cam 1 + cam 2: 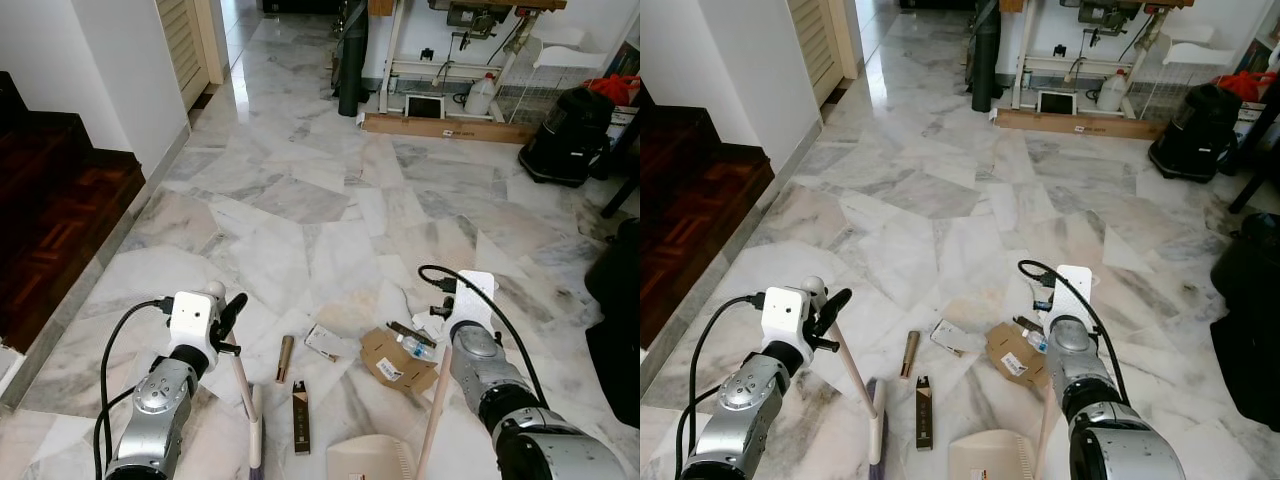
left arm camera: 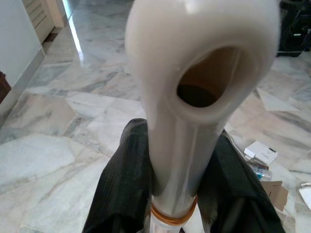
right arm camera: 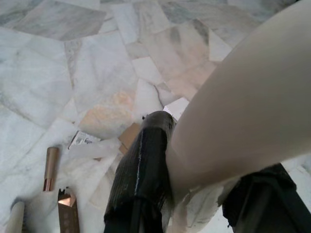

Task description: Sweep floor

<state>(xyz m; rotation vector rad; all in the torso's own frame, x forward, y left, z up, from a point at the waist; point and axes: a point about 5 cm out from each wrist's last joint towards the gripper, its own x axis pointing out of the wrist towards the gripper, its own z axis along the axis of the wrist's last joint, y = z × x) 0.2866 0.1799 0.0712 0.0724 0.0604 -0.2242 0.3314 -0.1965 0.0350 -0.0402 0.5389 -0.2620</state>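
Broom handle (image 2: 184, 126) between left jaws — dustpan's (image 1: 375, 460), seemingly, between right.

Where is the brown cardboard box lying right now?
The cardboard box lies on the marble floor, ahead of the dustpan and close to the right gripper.

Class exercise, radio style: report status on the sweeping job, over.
Left gripper shut on broom handle. Right gripper shut on dustpan handle. Dustpan down. Litter ahead: cardboard scrap, small boxes, tube.

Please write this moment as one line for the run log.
left gripper: shut on broom handle | right gripper: shut on dustpan handle | litter: cardboard piece, unswept
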